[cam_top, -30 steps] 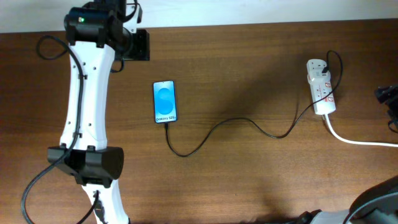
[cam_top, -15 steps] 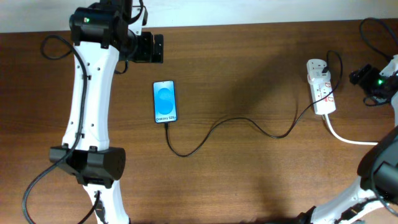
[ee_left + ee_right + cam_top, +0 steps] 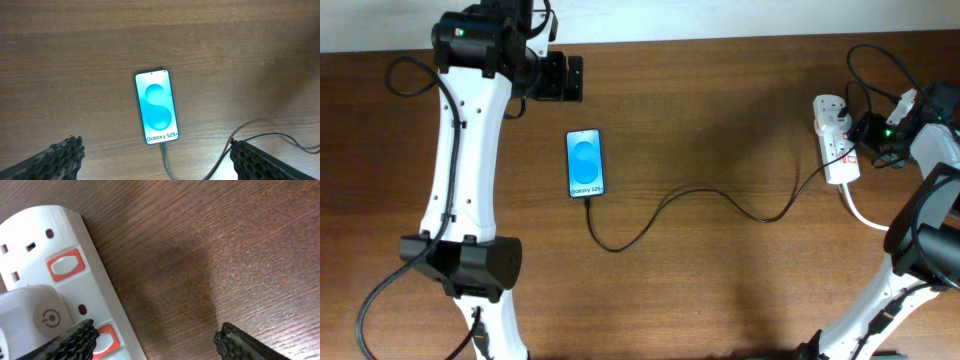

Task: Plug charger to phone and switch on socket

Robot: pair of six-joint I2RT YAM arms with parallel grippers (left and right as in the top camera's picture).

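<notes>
My brown wooden bench (image 3: 720,100) carries the phone (image 3: 585,164) and, well apart from it, its charger plugged into the socket (image 3: 835,140).

Soft, even indoor light falls across the wooden desk (image 3: 720,260), leaving only a faint, blurred shadow near its centre in the overhead view. The phone (image 3: 585,163) screen glows vivid blue without glare. Up close, a diffuse dark patch lies on the wood beside the bright white socket (image 3: 85,280); the grain stays crisp.
</notes>
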